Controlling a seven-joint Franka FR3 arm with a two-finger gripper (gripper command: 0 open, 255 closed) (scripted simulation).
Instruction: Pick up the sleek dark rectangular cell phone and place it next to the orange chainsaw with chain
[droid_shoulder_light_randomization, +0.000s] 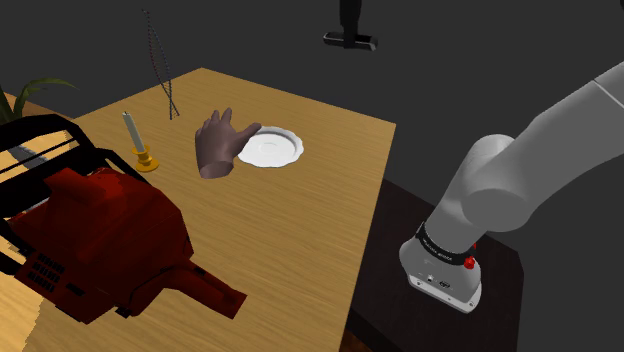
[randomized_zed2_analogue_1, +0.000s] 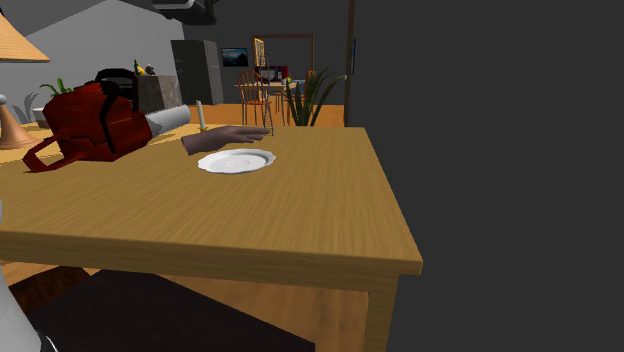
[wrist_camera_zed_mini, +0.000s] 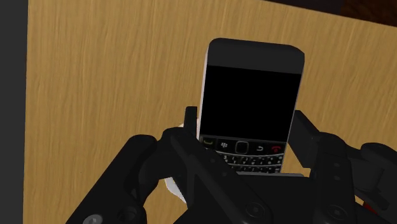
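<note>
Hand (wrist_camera_zed_mini: 247, 137) pinching dark phone (wrist_camera_zed_mini: 251, 95) over wood table (wrist_camera_zed_mini: 95, 76) — wrist cam, shoulder cam adds red chainsaw (droid_shoulder_light_randomization: 90, 240), white plate (droid_shoulder_light_randomization: 270, 147)

On the wooden table (droid_shoulder_light_randomization: 300, 230), a brown hand model (droid_shoulder_light_randomization: 218, 143) lies beside a white plate (droid_shoulder_light_randomization: 275, 147), near a candlestick (droid_shoulder_light_randomization: 140, 145).

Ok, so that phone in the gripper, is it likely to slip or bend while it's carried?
Probably stiff: the cell phone is a flat, rigid-looking slab. Its smooth casing could slip, since the gripper clasps only its lower part beside the keypad. It looks thin, so likely light.
</note>
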